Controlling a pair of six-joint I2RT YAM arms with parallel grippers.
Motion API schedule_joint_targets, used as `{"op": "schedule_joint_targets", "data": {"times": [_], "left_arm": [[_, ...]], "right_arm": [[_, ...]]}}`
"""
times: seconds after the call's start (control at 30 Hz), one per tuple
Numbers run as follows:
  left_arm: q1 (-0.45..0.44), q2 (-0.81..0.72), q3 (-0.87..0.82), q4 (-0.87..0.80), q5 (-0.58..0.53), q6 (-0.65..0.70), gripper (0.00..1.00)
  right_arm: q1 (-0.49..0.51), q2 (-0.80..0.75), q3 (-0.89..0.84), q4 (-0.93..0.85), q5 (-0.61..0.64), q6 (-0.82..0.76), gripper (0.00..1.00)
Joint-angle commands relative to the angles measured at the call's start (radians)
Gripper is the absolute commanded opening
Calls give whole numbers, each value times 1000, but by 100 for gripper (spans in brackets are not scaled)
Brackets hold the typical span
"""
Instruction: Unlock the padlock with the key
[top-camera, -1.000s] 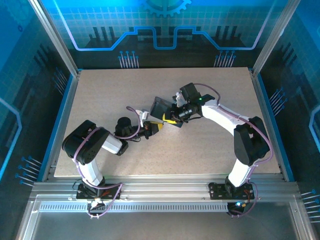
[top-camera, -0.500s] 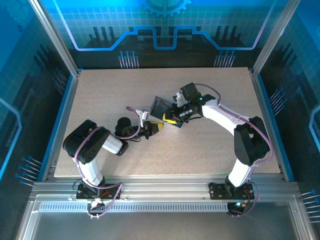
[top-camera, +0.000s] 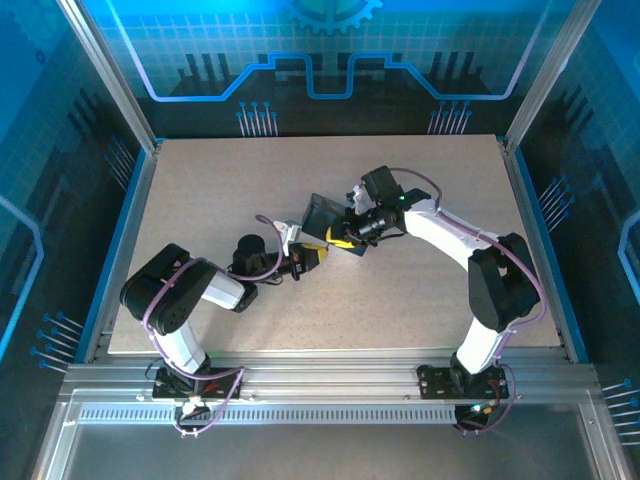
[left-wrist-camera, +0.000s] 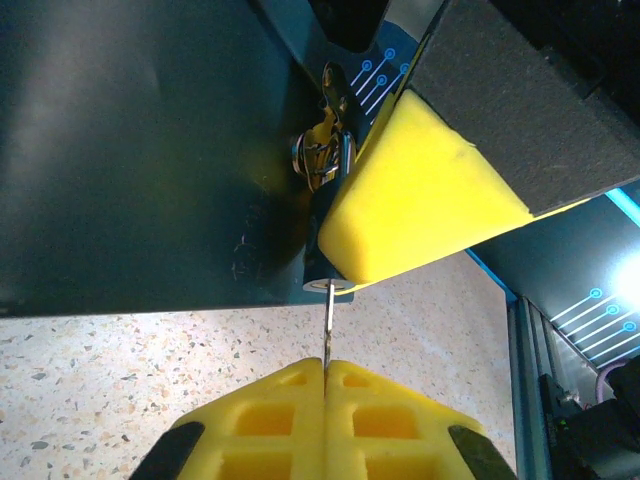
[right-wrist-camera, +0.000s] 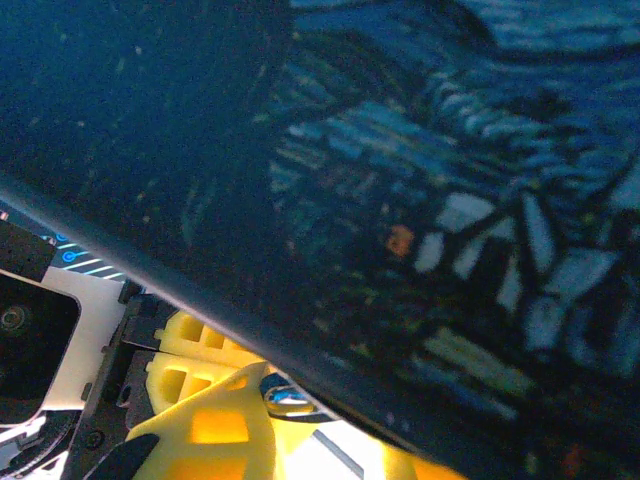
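The left claw has its two yellow fingers pressed together, clamped on the key. The key's thin blade sticks straight out of the seam between them. The blade's tip reaches the silvery lower end of the padlock, directly ahead of the claw. Whether the tip has entered the keyhole cannot be told. The padlock hangs at the edge of the dark tin, with its shackle up at the tin's clasp. A yellow finger of the right claw lies against the padlock's side and hides part of its body.

In the top view the left arm reaches low across the surface from its base. Its elbow is folded outward and its wrist points to the tin, with the left claw just below the tin's near corner. The right arm arcs in from the other side, and the right claw is at the same corner, facing the left one. Whether the right claw is apart or closed cannot be told. In its wrist view the tin's painted face sits very close above its fingers.
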Motion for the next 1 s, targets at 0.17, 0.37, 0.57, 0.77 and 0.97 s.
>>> {"op": "schedule_joint_targets", "data": {"times": [0.17, 0.37, 0.57, 0.77, 0.97], "left_arm": [[1, -47, 30, 4, -19, -6, 0], [18, -17, 60, 126, 31, -123, 0], [23, 12, 96, 172, 64, -201, 0], [20, 18, 113, 160, 56, -206, 0], [-11, 45, 118, 167, 7, -209, 0]], "right_arm": [[-5, -42, -6, -30, -74, -24, 0], [-4, -42, -15, -46, -56, -33, 0], [5, -36, -12, -66, -52, -61, 0], [7, -36, -17, -54, -75, -59, 0], [17, -46, -33, -14, -81, -35, 0]]}}
